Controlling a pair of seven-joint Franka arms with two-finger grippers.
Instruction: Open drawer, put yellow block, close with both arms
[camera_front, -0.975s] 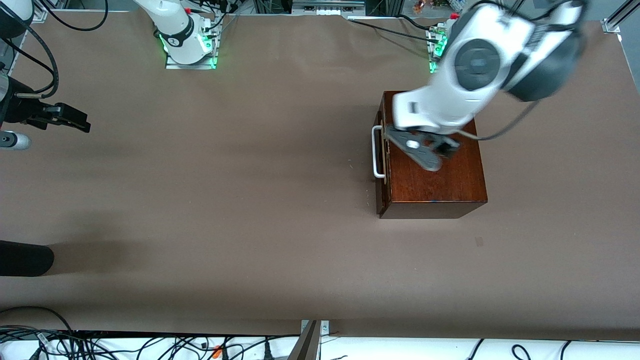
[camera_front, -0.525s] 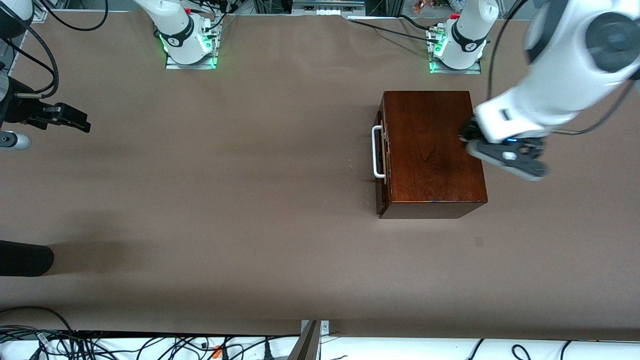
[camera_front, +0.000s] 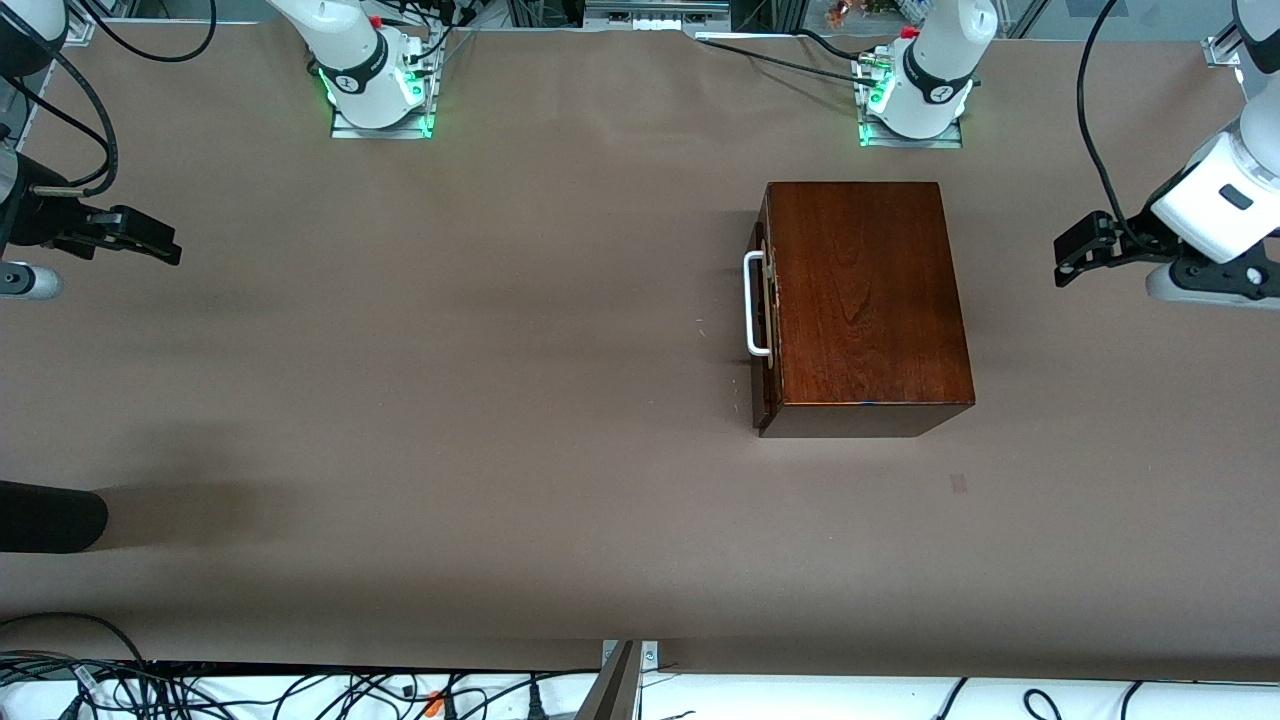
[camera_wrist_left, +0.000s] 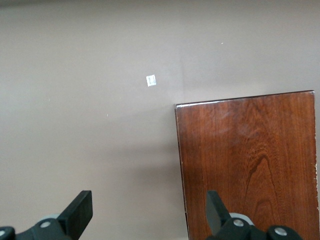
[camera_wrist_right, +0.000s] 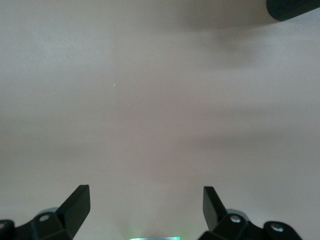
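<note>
The dark mahogany box (camera_front: 865, 300) stands on the table in front of the left arm's base. Its drawer (camera_front: 764, 330) sits pushed in, with the white bar handle (camera_front: 754, 305) facing the right arm's end. The yellow block is out of view. My left gripper (camera_front: 1072, 248) hangs open over bare table beside the box, at the left arm's end. In the left wrist view the left gripper (camera_wrist_left: 148, 217) holds nothing, and the box top (camera_wrist_left: 250, 160) shows past one finger. My right gripper (camera_front: 150, 240) waits open at the right arm's end; the right gripper (camera_wrist_right: 145, 207) is over bare table.
A black rounded object (camera_front: 50, 515) pokes in at the right arm's end, nearer the front camera; it is the black rounded object (camera_wrist_right: 295, 7) in the right wrist view. A small pale mark (camera_front: 958, 483) lies on the brown table cover near the box. Cables run along the table's edges.
The left arm has swung off the top of the box and out to the left arm's end of the table. The box, the drawer and the right arm have not moved.
</note>
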